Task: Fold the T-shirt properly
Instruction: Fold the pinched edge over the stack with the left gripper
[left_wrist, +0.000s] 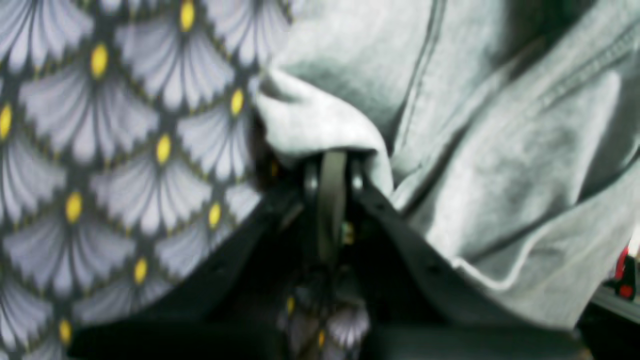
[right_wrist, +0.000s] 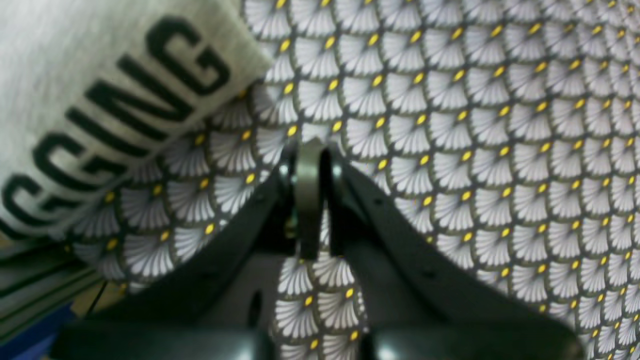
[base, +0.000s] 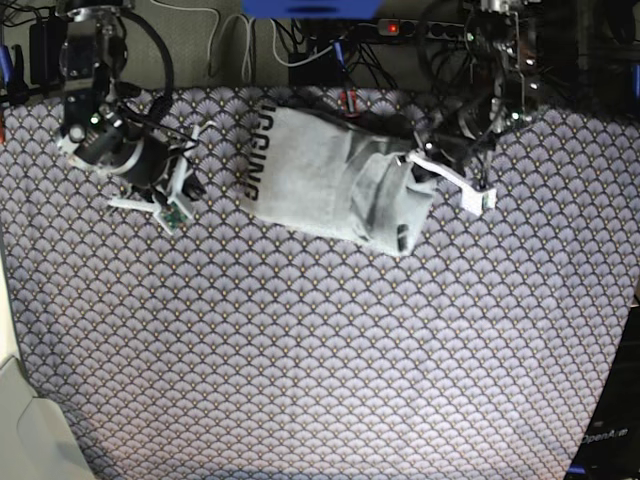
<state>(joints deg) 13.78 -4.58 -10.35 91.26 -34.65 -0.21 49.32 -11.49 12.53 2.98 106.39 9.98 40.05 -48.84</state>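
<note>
1. Left wrist view: left gripper (left_wrist: 331, 165) has its jaws pressed together on a fold of the T-shirt (left_wrist: 500, 165). Pale grey cloth bunches over the fingertips and drapes off to the right in loose, creased layers with a hem seam showing. Fan-patterned tablecloth (left_wrist: 115, 165) fills the left half. View is blurred, so the exact pinch point under the cloth is hard to make out.
2. Right wrist view: right gripper (right_wrist: 311, 150) has its jaws closed flat against each other, nothing between them. It sits above bare tablecloth (right_wrist: 475, 150). T-shirt (right_wrist: 75, 65) edge lies upper left, apart from the fingertips, with black block lettering (right_wrist: 120, 115) reading "GGING" facing up.
3. Base view: T-shirt (base: 320, 180) lies near the far edge of the table, about mid-width, partly folded. Lettering runs along its left edge; the right part is bunched into a thicker roll. Left gripper (base: 420, 168) is at that bunched right end, in contact with the cloth. Right gripper (base: 190, 190) is on the left side of this view, near the shirt's lettered edge but apart from it. Cables (base: 230, 40) run along the back beyond the table.
</note>
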